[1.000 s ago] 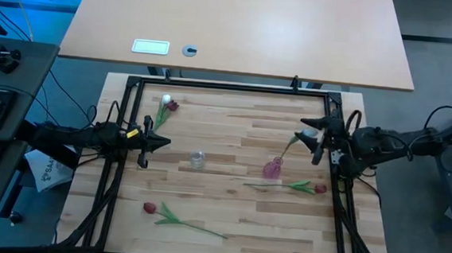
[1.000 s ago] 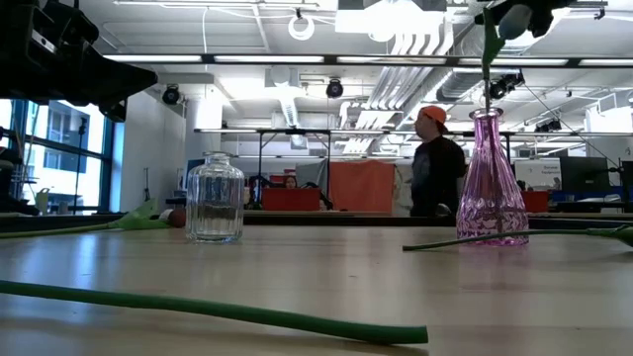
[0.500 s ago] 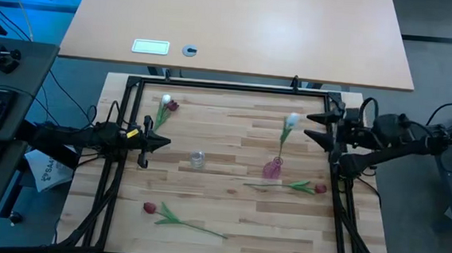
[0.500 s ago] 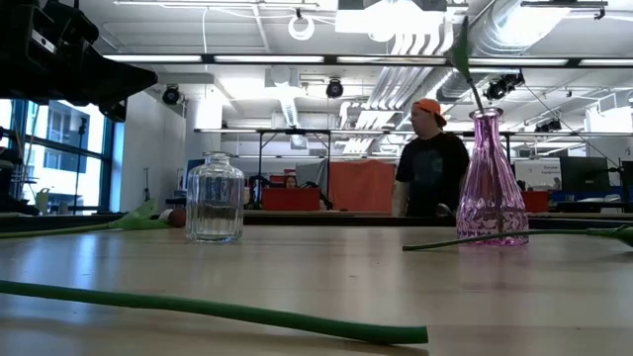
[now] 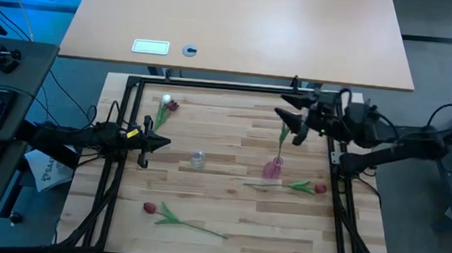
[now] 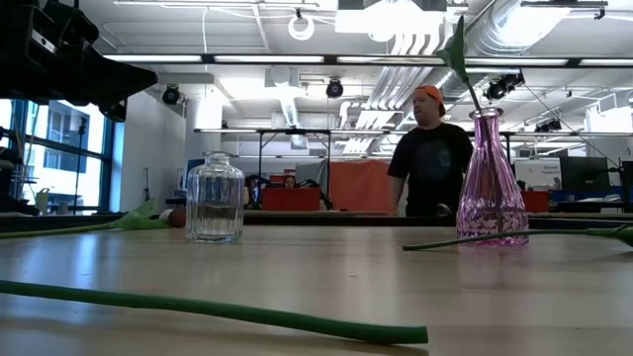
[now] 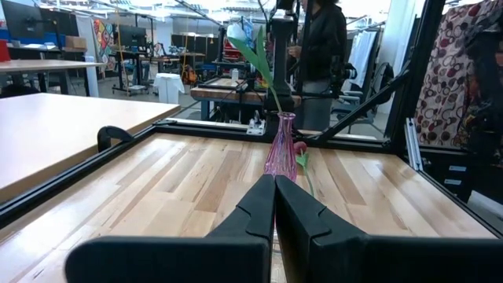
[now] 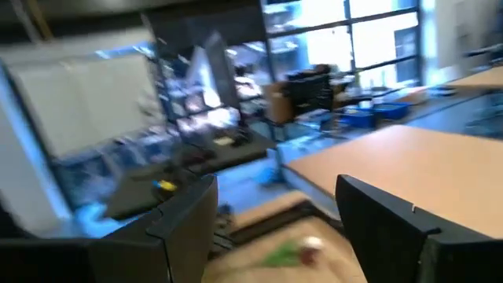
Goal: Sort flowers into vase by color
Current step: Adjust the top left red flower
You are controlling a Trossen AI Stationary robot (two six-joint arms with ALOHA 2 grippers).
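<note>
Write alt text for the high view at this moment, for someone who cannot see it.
Seen from above, a white tulip stands in the pink vase while the right hand hangs open beside the stem. The left hand waits shut at the table's left edge, near a clear jar. Three red tulips and another white one lie on the wood.

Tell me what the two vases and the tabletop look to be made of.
Pink vase: seemingly clear tinted glass or plastic, faceted; the room shows through it. Small jar: colourless and glossy, likely glass, also see-through. Tabletop: light wood planks with visible grain and joints, satin finish.
</note>
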